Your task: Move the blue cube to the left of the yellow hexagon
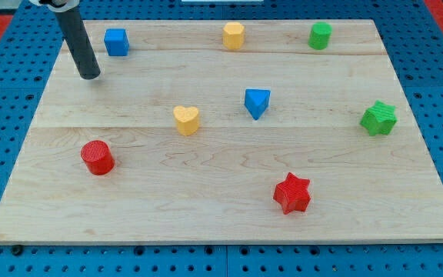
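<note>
my tip (90, 75) rests on the wooden board (221, 223) just below and to the view's left of the blue cube (116, 41), close but not touching it. there is no gripper here, only a straight dark rod, so nothing is spread, pressed or pinching; it can only push.

taking the blue cube as the landmark: it sits near the board's top edge, toward the view's left. the yellow hexagon (233, 35) is well to its right along the same top strip, roughly level with it, and the green cylinder (320, 35) lies farther right again. below and right of the cube are the yellow heart (186, 120) and the blue wedge (257, 102) (a triangular block, as far as i can tell). the red cylinder (97, 157) is well below the cube, the red star (292, 193) far below-right, the green star (379, 118) far right.

the cube is already on the hexagon's left side, though well apart from it. my tip's spot on the cube's left looks suited to a rightward push: i judge the next move is to come level behind the cube's left face and slide it along the top strip until it sits just beside the hexagon. a push from below centre could nudge it toward the board's top edge.
</note>
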Controlling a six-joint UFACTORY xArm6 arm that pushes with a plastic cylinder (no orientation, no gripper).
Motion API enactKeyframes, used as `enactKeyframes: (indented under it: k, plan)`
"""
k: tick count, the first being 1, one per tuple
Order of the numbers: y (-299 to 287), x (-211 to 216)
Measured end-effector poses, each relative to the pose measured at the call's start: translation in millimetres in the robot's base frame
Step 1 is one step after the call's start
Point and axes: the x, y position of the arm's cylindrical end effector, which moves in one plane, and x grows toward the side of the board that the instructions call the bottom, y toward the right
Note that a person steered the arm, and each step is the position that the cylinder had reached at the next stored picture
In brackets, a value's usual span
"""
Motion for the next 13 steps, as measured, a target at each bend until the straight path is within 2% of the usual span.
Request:
enactKeyframes:
  k: [6, 10, 11, 13]
  plan:
    - [-3.4, -61.7]
    - [38.7, -74.9]
    - [42.4, -71.5]
    - [68.3, 9.5]
